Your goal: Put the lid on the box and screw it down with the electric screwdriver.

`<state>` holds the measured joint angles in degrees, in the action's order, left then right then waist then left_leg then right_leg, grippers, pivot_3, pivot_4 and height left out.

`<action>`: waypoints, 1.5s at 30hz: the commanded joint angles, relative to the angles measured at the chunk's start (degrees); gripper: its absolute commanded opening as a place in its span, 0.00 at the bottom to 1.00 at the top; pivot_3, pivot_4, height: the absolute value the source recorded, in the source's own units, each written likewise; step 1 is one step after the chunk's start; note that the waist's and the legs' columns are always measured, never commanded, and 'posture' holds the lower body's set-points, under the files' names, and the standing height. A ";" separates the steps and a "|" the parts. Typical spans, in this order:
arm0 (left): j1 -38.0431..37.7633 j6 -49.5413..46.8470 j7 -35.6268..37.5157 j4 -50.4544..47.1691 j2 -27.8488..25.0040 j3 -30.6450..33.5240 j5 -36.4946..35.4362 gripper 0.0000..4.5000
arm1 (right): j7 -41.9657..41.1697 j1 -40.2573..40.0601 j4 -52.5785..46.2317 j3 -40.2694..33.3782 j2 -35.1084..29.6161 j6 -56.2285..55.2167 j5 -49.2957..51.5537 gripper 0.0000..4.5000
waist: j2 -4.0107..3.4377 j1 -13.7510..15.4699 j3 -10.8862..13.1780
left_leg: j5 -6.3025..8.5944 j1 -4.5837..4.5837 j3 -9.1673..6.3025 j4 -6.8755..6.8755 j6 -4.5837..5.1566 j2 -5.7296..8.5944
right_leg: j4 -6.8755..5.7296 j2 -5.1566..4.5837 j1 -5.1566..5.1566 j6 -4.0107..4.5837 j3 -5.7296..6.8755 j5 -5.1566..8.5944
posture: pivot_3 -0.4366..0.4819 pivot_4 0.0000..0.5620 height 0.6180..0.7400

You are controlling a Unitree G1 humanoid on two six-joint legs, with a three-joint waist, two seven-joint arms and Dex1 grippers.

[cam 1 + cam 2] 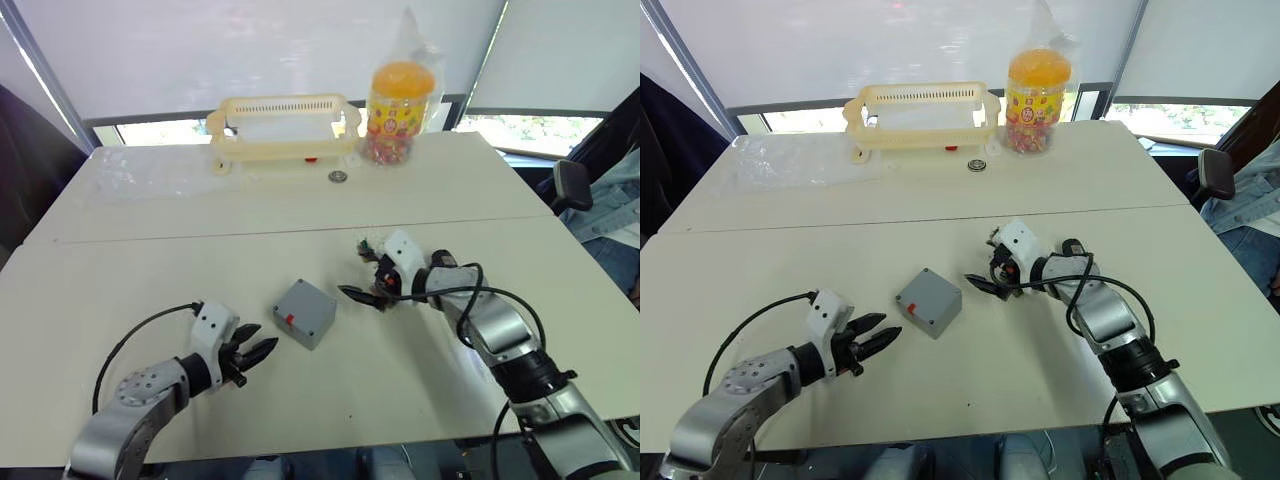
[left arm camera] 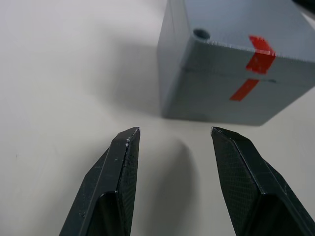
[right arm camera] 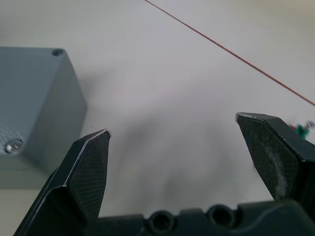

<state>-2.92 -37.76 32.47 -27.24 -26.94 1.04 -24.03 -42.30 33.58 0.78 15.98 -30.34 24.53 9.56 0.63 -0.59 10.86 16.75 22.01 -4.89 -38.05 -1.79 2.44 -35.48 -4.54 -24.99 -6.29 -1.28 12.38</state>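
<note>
The grey box (image 1: 303,318) sits at the middle of the table. The lid (image 2: 231,22) lies on top of it, and a seam runs around the wall (image 2: 211,101) just under it. A red mark (image 2: 252,69) crosses that seam, and a screw (image 3: 15,145) shows in one corner. My left gripper (image 1: 262,342) rests on the table to the box's left, open and pointing at it, a short gap away. On the box's right my right gripper (image 1: 356,275) is open too, with nothing between its fingers. The electric screwdriver is partly hidden just behind my right gripper's wrist.
A cream plastic rack (image 1: 283,125) and a jar with an orange lid (image 1: 400,100) stand at the table's far edge, with a small round metal piece (image 1: 338,176) before them. Clear plastic film (image 1: 130,160) lies at the far left. A person's sleeve (image 1: 612,195) shows at right.
</note>
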 commanded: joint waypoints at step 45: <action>7.52 2.51 8.72 4.67 -8.02 4.35 -0.05 0.52 | -0.45 -11.85 -24.30 -15.24 -2.14 16.23 7.41 0.99 | 0.01 -0.06 0.00 | 0.01 -0.49 -0.04 0.04 0.00 -0.02 | 0.00 0.01 0.44 0.00 0.00 0.01 | 0.48 0.27 1.00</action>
<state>4.43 -34.77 39.46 -19.72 -33.27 1.80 -22.06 -42.58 21.91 -19.45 4.79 -31.83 39.28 13.79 0.64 -0.65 10.86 16.76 21.51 -4.93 -38.00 -1.78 2.40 -35.49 -4.52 -24.55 -6.28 -1.28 12.39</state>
